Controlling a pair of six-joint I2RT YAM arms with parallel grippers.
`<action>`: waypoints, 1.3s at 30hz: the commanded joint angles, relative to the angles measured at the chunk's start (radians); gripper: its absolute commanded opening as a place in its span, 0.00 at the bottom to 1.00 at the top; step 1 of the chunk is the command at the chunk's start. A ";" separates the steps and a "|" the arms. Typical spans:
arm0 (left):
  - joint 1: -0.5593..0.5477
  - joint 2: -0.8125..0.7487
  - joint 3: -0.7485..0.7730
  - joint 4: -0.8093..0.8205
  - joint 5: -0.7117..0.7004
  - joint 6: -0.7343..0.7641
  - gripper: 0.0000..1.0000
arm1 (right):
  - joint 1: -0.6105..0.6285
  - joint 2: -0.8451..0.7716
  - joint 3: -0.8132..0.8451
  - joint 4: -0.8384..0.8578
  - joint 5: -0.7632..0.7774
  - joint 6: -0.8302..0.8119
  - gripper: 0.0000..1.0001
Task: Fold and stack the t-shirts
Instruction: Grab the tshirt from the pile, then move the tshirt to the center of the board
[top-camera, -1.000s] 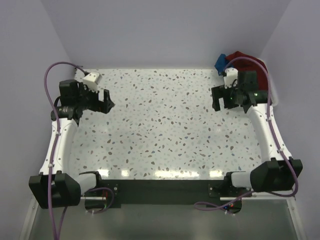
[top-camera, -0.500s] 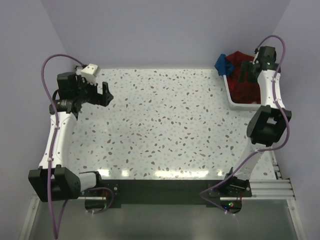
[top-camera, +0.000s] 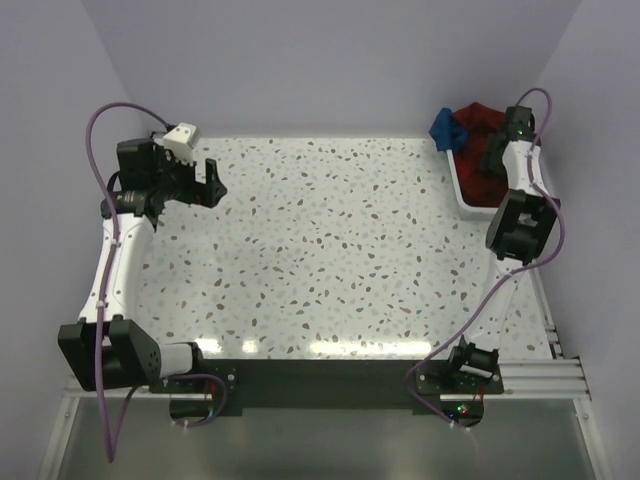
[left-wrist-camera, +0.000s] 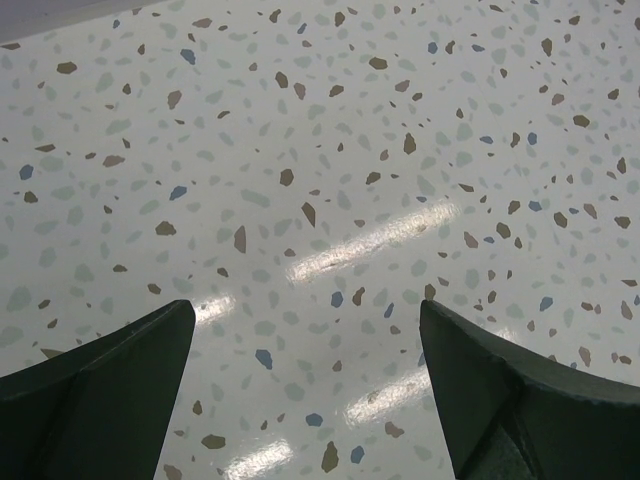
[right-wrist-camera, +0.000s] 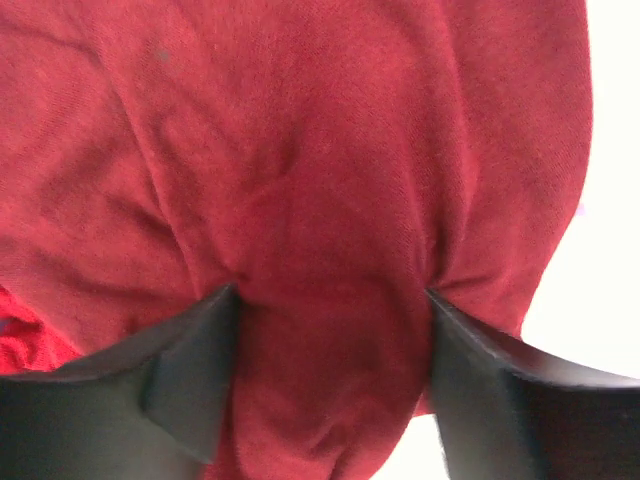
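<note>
Left gripper (top-camera: 208, 190) has barely moved in the last second: it hangs over the far-left of the terrazzo table (top-camera: 330, 260), jaws spread, nothing between them, only bare tabletop in its wrist view. All the change is on the right. Blue t-shirt (top-camera: 443, 127) is bunched at the far-left corner of the white basket (top-camera: 462, 188). Right gripper (right-wrist-camera: 330, 330) was over the table's right edge a second ago; it has since swung out over the basket and, in the last half second, dropped into it. Its fingertips (right-wrist-camera: 180, 370) now press into the dark maroon t-shirt (right-wrist-camera: 300, 150), jaws apart, cloth puckering at each tip but not pinched. A sliver of brighter red t-shirt (right-wrist-camera: 10, 320) shows at that view's left edge. No shirt is on the table, so this reads as the first pick. Closing on the bulge looks next; the risk is grabbing extra layers.
</note>
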 joint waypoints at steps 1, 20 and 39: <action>-0.002 0.012 0.055 0.015 0.003 -0.006 1.00 | -0.029 -0.014 0.039 0.028 0.022 0.028 0.66; -0.002 -0.026 0.047 -0.003 0.051 -0.025 1.00 | -0.040 -0.538 0.102 -0.012 -0.495 -0.020 0.00; 0.023 -0.020 0.098 -0.044 0.174 -0.045 1.00 | 0.356 -0.835 -0.093 0.240 -0.966 0.321 0.34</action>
